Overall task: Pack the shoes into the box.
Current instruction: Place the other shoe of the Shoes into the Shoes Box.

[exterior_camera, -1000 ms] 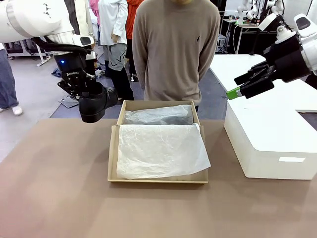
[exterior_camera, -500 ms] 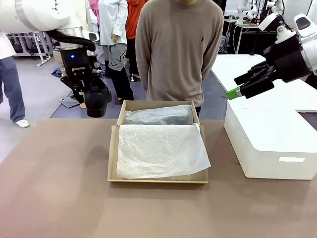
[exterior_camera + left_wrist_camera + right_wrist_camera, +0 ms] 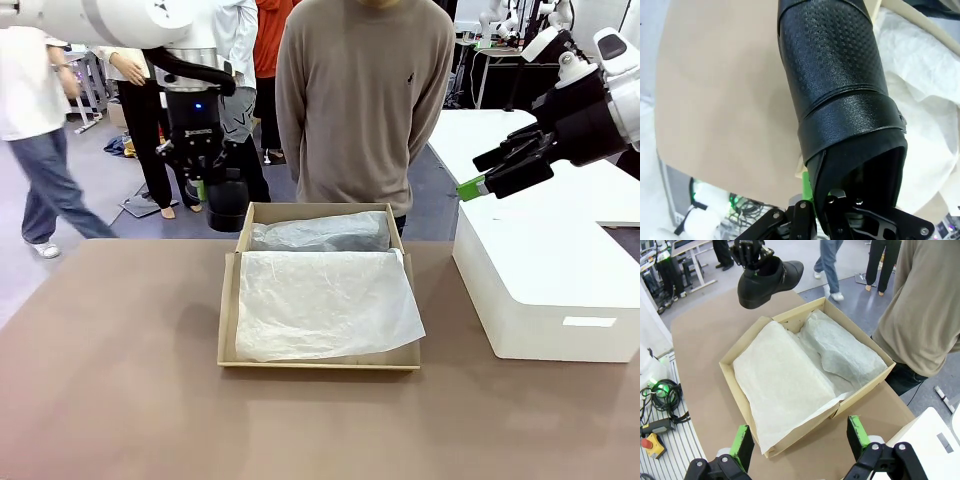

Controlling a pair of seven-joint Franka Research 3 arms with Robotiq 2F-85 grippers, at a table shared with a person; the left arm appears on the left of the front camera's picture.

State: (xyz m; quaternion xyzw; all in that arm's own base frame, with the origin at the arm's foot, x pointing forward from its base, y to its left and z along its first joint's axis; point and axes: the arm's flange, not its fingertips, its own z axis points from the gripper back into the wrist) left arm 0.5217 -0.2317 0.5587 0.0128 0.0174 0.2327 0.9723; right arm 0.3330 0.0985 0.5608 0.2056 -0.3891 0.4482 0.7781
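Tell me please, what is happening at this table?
The left gripper holds one black shoe in the air, just beyond the far left corner of the open box. The box sits on the table and is lined with white tissue paper. A tissue-wrapped bundle lies in its far half, and its contents are hidden. The right gripper hangs open and empty above the white block. A person stands at the far side, touching nothing.
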